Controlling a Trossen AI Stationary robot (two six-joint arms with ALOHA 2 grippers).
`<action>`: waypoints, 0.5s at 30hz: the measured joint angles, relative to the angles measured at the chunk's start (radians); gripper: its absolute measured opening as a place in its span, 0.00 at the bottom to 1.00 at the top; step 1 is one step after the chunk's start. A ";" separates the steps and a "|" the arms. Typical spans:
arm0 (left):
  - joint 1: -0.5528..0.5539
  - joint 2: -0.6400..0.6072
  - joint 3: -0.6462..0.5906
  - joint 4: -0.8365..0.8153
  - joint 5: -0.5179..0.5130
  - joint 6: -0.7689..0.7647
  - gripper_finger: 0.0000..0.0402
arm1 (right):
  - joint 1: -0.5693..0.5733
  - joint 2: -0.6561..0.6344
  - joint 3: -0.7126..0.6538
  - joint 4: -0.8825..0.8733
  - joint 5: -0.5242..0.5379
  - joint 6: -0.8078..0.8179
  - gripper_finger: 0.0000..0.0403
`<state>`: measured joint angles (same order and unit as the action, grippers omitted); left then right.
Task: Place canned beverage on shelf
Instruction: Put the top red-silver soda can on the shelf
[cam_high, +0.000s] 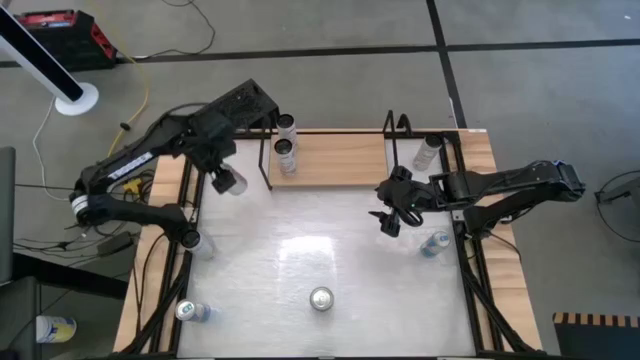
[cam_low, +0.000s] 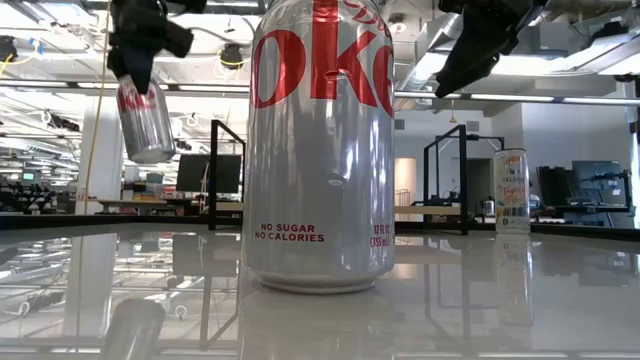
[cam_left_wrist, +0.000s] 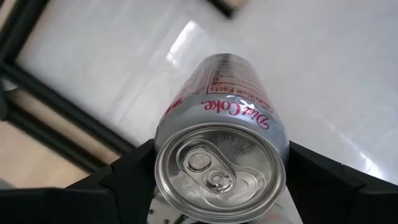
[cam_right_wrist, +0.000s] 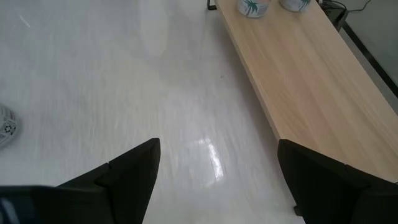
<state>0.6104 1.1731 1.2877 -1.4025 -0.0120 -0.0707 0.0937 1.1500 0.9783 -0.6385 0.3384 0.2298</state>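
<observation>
The left gripper (cam_high: 226, 180) is clamped on a silver Diet Coke can with red lettering (cam_high: 231, 182), fingers pressed against both sides of its body. In the left wrist view the can (cam_left_wrist: 221, 168) sits between the two dark fingers (cam_left_wrist: 118, 186) with its pull-tab top facing the camera. In the low view the can (cam_low: 146, 120) hangs clear of the white glossy tabletop (cam_high: 300, 260), tilted, beneath the gripper (cam_low: 140, 40). It is held near the left end of the shelf, over the table and not over the board.

The shelf, a rectangular light-wood board in a thin black wire frame (cam_high: 340, 160), lies along the far edge of the tabletop. Two cans (cam_high: 286, 143) stand at its left end, one just behind the other.

The right gripper (cam_high: 392, 210) hovers above the tabletop just in front of the right part of the shelf. Its fingers (cam_right_wrist: 134, 171) stand wide apart with nothing between them; the board edge (cam_right_wrist: 298, 81) is visible ahead.

A second silver can (cam_high: 321, 298) stands upright near the front centre of the tabletop, well apart from both grippers. It fills the low view (cam_low: 322, 150).
</observation>
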 joint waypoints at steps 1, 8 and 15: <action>-0.044 -0.012 0.000 0.001 0.000 -0.029 0.71 | 0.000 0.000 0.000 0.000 0.000 0.000 0.86; -0.368 -0.008 0.001 0.141 -0.004 -0.215 0.71 | 0.000 0.000 0.000 0.000 0.000 0.002 0.86; -0.576 0.186 0.001 0.388 -0.022 -0.237 0.71 | 0.005 0.001 0.000 0.029 0.000 0.005 0.86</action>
<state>0.0342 1.3595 1.2888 -1.0143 -0.0340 -0.3077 0.0986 1.1507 0.9783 -0.6094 0.3386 0.2348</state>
